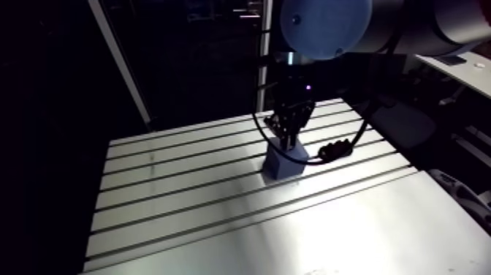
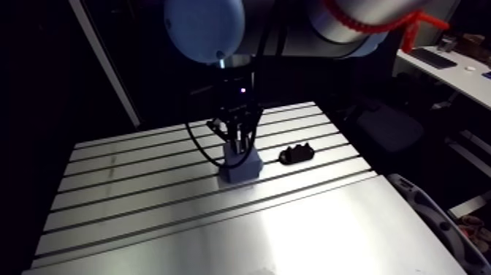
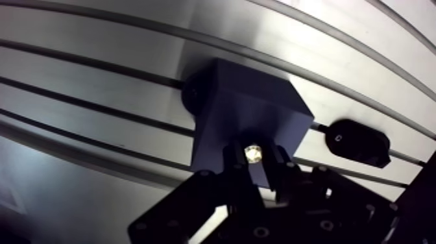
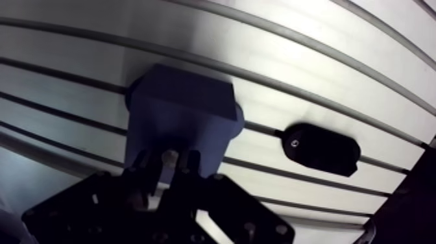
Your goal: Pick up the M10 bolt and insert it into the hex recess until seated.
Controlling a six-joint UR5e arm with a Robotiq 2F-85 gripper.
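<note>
A blue block (image 3: pixel 250 113) stands on the slotted table (image 1: pixel 190 205); the arm view shows it as a small blue block (image 1: pixel 283 162) near the table's middle. My gripper (image 3: pixel 254 163) hangs directly over the block's top. Its two fingers (image 3: pixel 235 170) are closed on a metallic bolt (image 3: pixel 253 153), whose bright end shows between them just above the block's near edge. The hex recess is not visible; the gripper covers that part of the block.
A small black part (image 3: pixel 357 141) lies on the table just beside the block, on a slot line; the arm view has this black part (image 2: pixel 297 153) to the block's right. Dark slots run across the table. A bare stretch of table (image 1: pixel 351 234) lies nearer the camera.
</note>
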